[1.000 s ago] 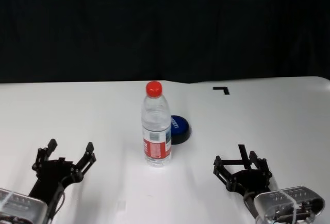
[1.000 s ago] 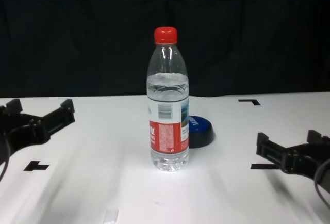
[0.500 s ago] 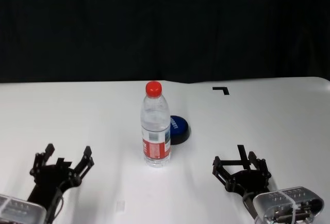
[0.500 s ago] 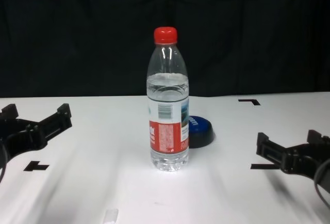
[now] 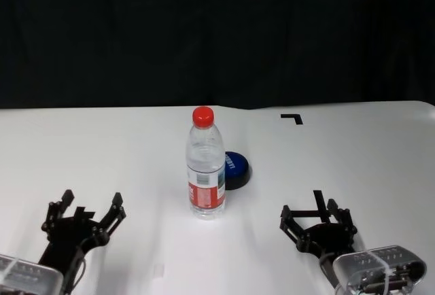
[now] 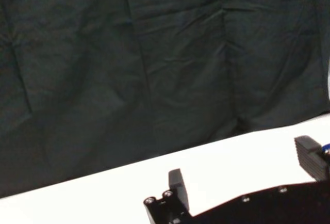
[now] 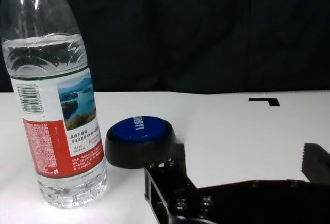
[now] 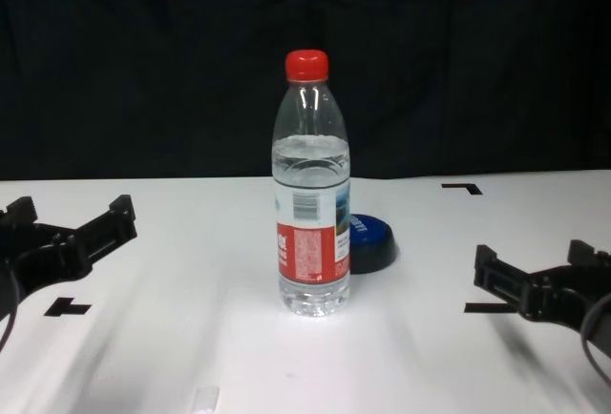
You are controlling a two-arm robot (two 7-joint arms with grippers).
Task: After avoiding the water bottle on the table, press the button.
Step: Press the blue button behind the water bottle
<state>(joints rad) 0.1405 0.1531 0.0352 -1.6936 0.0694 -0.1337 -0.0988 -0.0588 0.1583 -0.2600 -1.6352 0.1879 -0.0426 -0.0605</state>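
Both pincers, left pincer (image 5: 85, 206) and right pincer (image 5: 316, 213), spread wide, low near table (image 5: 122, 145) edge

My table (image 5: 122, 145) was flat and white, with a black corner mark (image 5: 292, 118) near its far right. On it the water bottle (image 5: 206, 166) stood upright at the middle, and the button (image 5: 236, 169) sat just behind it to my right.
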